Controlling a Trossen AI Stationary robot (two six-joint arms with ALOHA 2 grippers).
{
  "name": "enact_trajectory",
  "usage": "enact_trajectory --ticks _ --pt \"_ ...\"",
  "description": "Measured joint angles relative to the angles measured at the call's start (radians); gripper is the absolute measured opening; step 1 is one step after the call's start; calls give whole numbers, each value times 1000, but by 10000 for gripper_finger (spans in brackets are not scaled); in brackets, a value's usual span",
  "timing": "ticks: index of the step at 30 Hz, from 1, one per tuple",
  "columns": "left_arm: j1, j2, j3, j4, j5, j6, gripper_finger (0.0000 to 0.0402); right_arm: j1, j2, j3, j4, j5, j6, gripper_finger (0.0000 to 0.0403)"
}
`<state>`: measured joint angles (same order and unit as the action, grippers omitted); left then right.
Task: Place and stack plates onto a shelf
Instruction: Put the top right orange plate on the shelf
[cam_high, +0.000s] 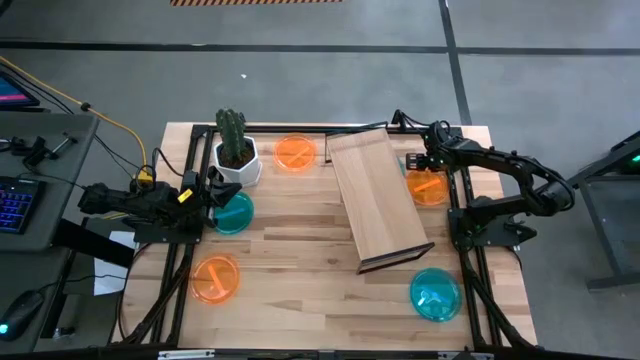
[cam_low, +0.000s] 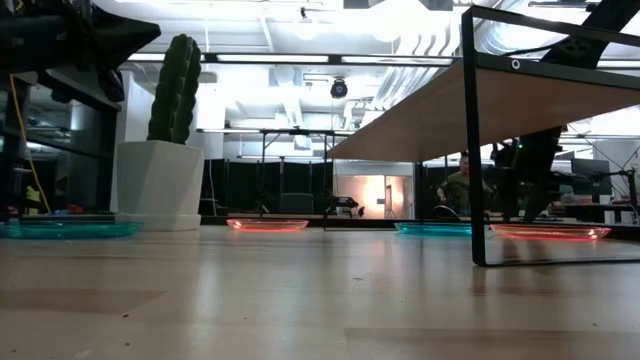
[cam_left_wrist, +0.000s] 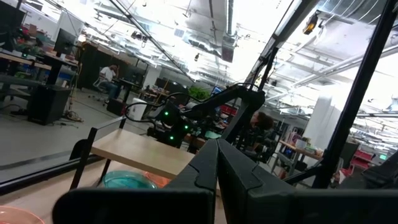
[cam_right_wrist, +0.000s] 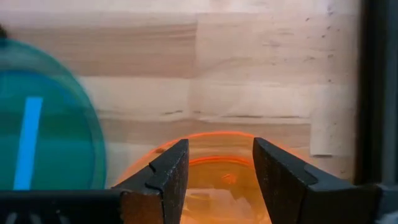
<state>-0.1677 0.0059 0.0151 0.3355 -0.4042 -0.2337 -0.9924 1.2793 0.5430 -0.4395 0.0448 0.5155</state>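
My right fingers (cam_right_wrist: 217, 174) hang spread above the rim of a small round translucent orange plastic plate (cam_high: 429, 187) lying flat on the wooden counter (cam_high: 290, 260), just beside the light-wood plank shelf (cam_high: 376, 195) on its right. A teal plate (cam_right_wrist: 37, 137) lies close by. To grip well, I judge I should lower until one finger slips under the rim, then pinch squarely. The shelf's long axis runs from the counter's far edge toward the near right, slightly skewed. My left fingers (cam_left_wrist: 217, 168) are pressed together, empty, waiting near the cactus pot (cam_high: 237, 158).
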Motion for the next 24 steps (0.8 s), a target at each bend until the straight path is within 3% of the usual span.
enact_trajectory --ticks 4,6,11,18,24 --pt "0 0 0 0 -2 0 0 34 -4 0 52 -249 -17 161" --pt "0 0 0 0 -8 1 0 58 -16 6 59 -286 -8 161" --pt "0 0 0 0 -11 1 0 130 -55 92 -22 -193 5 161" --pt "0 0 0 -3 -9 0 0 228 -72 239 -318 70 4 161" --pt "0 0 0 -7 2 -15 0 321 -72 274 -519 165 68 161"
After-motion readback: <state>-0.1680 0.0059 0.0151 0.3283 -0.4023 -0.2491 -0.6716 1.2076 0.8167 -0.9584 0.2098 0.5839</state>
